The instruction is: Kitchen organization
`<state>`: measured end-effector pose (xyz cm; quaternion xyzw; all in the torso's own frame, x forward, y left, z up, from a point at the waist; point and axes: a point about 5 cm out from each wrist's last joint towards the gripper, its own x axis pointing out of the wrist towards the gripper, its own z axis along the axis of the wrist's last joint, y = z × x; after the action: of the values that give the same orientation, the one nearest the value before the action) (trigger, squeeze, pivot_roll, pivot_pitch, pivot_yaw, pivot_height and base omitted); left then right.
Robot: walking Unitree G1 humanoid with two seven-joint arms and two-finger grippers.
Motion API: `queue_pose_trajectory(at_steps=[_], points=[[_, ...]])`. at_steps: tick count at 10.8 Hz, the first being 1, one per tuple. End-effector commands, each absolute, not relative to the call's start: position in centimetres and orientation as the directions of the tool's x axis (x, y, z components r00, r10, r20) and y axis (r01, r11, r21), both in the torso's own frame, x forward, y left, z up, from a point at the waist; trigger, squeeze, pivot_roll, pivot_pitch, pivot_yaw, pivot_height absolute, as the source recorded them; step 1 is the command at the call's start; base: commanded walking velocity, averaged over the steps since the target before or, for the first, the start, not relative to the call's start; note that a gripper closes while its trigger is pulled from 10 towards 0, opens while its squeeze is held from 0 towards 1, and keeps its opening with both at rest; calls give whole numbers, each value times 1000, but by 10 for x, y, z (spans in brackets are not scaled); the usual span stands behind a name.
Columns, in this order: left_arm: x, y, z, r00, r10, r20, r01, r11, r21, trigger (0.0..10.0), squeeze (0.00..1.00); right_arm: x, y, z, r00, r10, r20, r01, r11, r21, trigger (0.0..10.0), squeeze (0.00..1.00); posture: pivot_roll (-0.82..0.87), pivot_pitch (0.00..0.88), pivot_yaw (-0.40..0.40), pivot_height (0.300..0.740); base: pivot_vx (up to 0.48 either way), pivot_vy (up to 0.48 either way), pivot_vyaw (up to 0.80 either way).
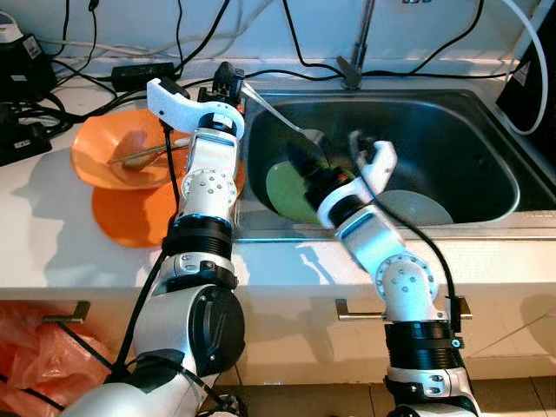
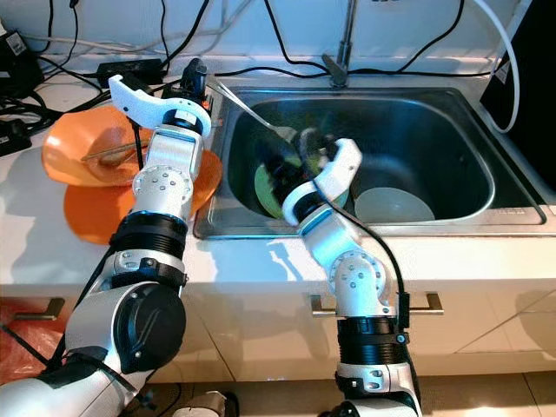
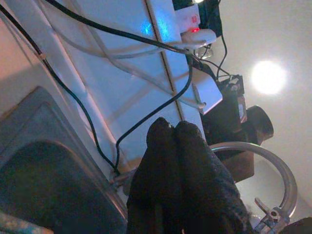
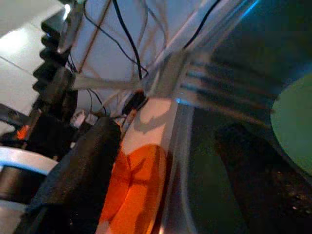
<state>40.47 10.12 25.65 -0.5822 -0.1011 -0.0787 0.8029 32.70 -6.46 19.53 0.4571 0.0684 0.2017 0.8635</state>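
My left gripper [image 1: 235, 84] is raised over the sink's back left corner, shut on the handle of a metal fork [image 1: 280, 116]. The fork slants down into the steel sink [image 1: 486, 148], and its tines [image 4: 209, 85] show in the right wrist view. My right gripper [image 1: 314, 165] is over the sink just below the fork's head, above a green plate [image 1: 282, 193]. Its fingers [image 4: 78, 175] stand apart, open, with nothing between them. A white plate [image 1: 419, 207] lies on the sink floor to the right.
An orange bowl [image 1: 117, 152] holding utensils sits on an orange plate [image 1: 130, 221] on the white counter left of the sink. A tap [image 1: 352, 65] rises behind the sink. Power strips and cables [image 1: 139, 71] crowd the back left. Drawer handles [image 1: 347, 306] are below.
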Motion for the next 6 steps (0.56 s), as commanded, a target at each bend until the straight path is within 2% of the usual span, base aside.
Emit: queue_pose_trajectory(at_steps=[1, 4, 6], points=[[403, 90, 270, 956, -40, 291, 290, 296, -910, 0, 0, 323, -37, 223, 877, 444, 183, -367, 372, 853, 10000, 1000, 72, 62, 43, 740, 0, 0, 0], [399, 81, 268, 954, -66, 294, 300, 296, -907, 0, 0, 327, -42, 227, 894, 399, 206, -352, 339, 872, 10000, 1000, 74, 64, 40, 740, 0, 0, 0], [397, 77, 260, 955, -100, 280, 296, 232, -927, 0, 0, 331, -47, 225, 912, 362, 192, -321, 339, 884, 10000, 1000, 76, 62, 39, 740, 0, 0, 0]])
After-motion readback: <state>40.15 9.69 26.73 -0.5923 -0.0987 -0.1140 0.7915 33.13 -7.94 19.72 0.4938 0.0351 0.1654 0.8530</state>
